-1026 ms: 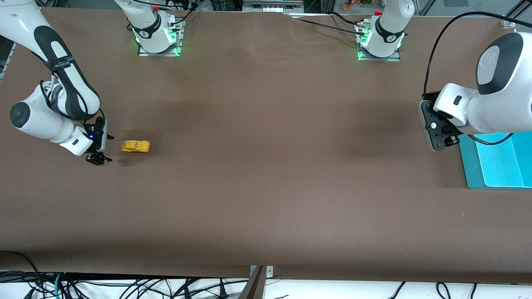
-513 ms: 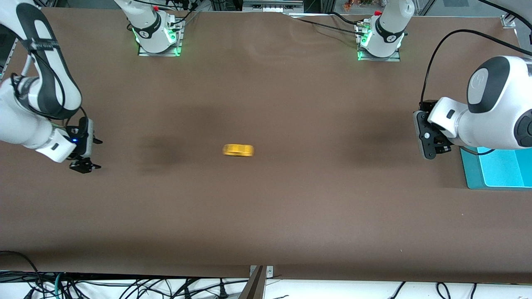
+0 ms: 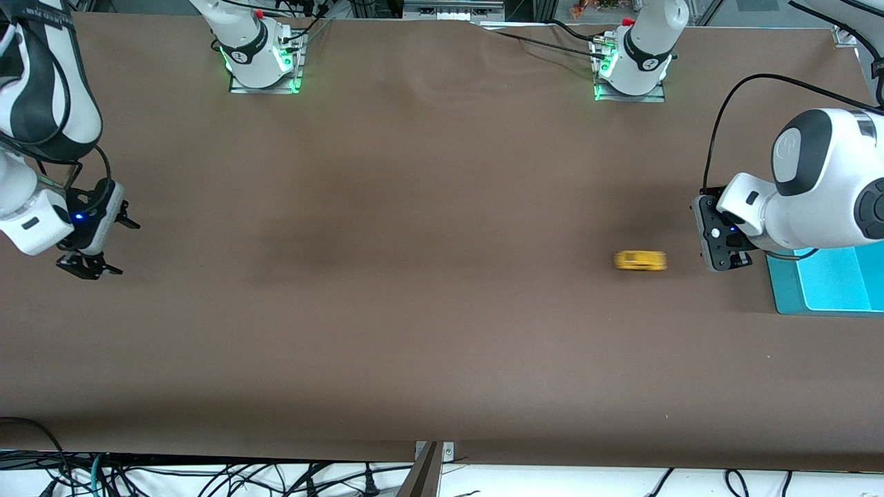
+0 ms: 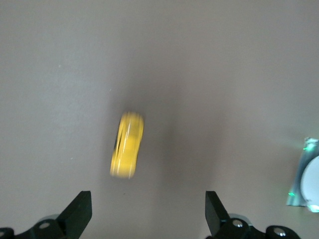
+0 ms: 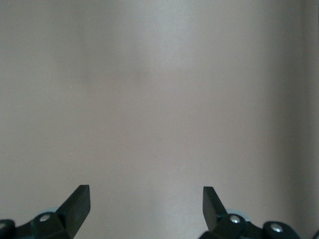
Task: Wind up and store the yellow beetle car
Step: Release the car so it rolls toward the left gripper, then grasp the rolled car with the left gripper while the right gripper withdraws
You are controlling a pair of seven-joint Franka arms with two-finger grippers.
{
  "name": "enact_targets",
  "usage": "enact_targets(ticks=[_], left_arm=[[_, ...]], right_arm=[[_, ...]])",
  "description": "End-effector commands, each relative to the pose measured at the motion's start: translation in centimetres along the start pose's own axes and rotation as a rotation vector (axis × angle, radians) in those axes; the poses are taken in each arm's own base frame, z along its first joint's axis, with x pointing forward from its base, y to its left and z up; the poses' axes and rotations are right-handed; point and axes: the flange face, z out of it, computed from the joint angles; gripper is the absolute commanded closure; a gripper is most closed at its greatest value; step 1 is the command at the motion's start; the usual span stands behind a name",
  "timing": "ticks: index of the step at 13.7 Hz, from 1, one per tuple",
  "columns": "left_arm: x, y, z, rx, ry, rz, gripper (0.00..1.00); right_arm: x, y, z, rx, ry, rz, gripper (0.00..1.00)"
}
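The yellow beetle car (image 3: 640,260) is on the brown table near the left arm's end, blurred by motion. My left gripper (image 3: 711,235) is high over the table just beside it, between the car and a teal tray, open and empty. In the left wrist view the car (image 4: 127,144) lies a short way ahead of the open left gripper (image 4: 148,214), not between the fingers. My right gripper (image 3: 124,248) is at the right arm's end of the table, open and empty. In the right wrist view the right gripper (image 5: 146,211) is over bare table.
A teal tray (image 3: 829,283) lies at the left arm's end of the table, next to the left gripper. The two arm bases (image 3: 262,62) (image 3: 632,69) with green lights stand at the edge farthest from the front camera.
The car has rolled across the table from beside the right gripper to just in front of the left gripper. The right gripper drew back toward its end. The left gripper shifted slightly.
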Motion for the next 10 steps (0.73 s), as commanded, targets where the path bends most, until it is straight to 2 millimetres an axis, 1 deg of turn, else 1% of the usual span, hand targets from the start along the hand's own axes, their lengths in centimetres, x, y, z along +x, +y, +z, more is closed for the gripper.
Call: enact_targets(ticks=[1, 3, 7, 8, 9, 10], left_arm=[[-2.5, 2.0, 2.2, 0.084, -0.053, 0.088, 0.0], [-3.9, 1.9, 3.9, 0.136, -0.104, 0.128, 0.0], [-8.7, 1.8, 8.9, 0.224, -0.089, 0.17, 0.0], [-9.8, 1.8, 10.0, 0.245, -0.085, 0.176, 0.0], [-11.4, 1.7, 11.1, 0.26, -0.08, 0.176, 0.0], [-13.8, 1.3, 12.7, 0.257, -0.074, 0.164, 0.0]], right_arm=[[0.4, -0.3, -2.8, -0.002, -0.016, 0.102, 0.0], [1.1, -1.0, -4.3, 0.012, -0.03, 0.232, 0.0], [1.8, -2.2, -7.6, 0.018, -0.059, 0.575, 0.0], [2.7, -2.3, -8.6, 0.011, -0.061, 0.666, 0.0], [3.4, -2.6, -9.7, 0.01, -0.066, 0.755, 0.0], [4.1, -2.8, -10.5, 0.018, -0.074, 0.844, 0.0]])
